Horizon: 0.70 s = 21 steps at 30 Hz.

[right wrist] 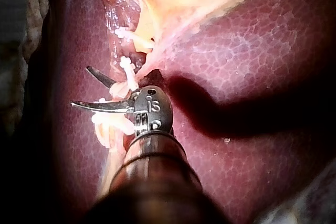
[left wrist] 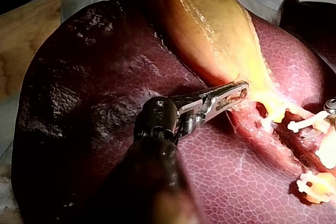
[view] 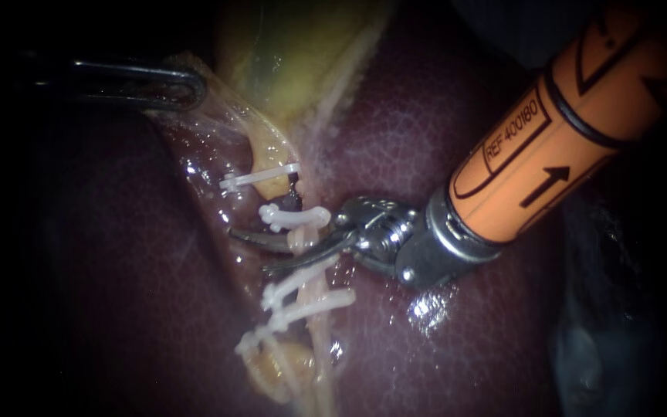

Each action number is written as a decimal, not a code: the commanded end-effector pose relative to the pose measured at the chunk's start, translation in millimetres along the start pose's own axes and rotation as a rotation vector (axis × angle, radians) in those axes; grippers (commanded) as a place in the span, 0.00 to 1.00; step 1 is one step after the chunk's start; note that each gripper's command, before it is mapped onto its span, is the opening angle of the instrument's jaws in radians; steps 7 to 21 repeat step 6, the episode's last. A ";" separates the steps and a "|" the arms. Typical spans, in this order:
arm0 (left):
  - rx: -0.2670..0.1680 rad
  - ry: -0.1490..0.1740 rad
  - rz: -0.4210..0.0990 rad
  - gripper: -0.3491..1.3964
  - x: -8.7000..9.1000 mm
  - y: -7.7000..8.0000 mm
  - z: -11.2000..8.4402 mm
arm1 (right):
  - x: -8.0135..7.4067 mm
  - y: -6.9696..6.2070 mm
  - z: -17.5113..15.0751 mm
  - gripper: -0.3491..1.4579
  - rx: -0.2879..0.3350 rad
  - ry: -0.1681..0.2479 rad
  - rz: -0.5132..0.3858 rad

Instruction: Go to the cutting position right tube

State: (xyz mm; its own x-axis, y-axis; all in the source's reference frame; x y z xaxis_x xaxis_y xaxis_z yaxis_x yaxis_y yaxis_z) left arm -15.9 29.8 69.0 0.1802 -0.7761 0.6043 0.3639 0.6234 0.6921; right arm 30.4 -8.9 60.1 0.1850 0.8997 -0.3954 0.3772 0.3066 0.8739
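Observation:
The pale right tube point(view: 300, 241) runs down over the liver point(view: 441, 154), with a white clip point(view: 296, 218) above and two white clips point(view: 303, 297) below. My right instrument point(view: 247, 249), on an orange shaft, holds its curved blades open astride this tube between the clips. In the right wrist view the same blades point(right wrist: 80, 86) straddle the tube point(right wrist: 123, 90). My left instrument point(view: 187, 86) is shut on thin tissue at the gallbladder's point(view: 272, 62) lower edge. The left wrist view shows its jaws point(left wrist: 239, 90) closed against that edge.
Another white clip point(view: 260, 177) sits on a yellowish stump left of the right tube. A second yellowish stump point(view: 272, 367) lies lower down. Dark liver surface surrounds the site; wet glints show below the right instrument's wrist.

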 end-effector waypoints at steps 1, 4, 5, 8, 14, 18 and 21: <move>0.000 0.000 0.000 0.00 0.0 0.0 0.0 | 0.0 0.0 0.0 0.73 0.000 0.000 0.000; 0.000 0.000 0.000 0.00 0.0 0.0 0.0 | 0.0 0.1 0.0 0.73 0.000 0.000 0.000; 0.000 0.000 0.000 0.00 0.0 0.0 0.0 | 0.0 0.1 0.0 0.73 0.000 0.000 0.000; 0.000 0.000 0.000 0.00 0.0 0.0 0.0 | 0.0 0.1 0.0 0.73 0.000 0.000 0.000; 0.000 0.000 0.000 0.00 0.0 0.0 0.0 | 0.0 0.1 0.0 0.73 0.000 0.000 0.000; 0.000 0.000 0.000 0.00 0.0 0.0 0.0 | 0.0 0.1 0.0 0.73 0.000 0.000 0.000; 0.000 0.000 0.000 0.00 0.0 0.0 0.0 | 0.0 0.1 0.0 0.73 0.000 0.000 0.000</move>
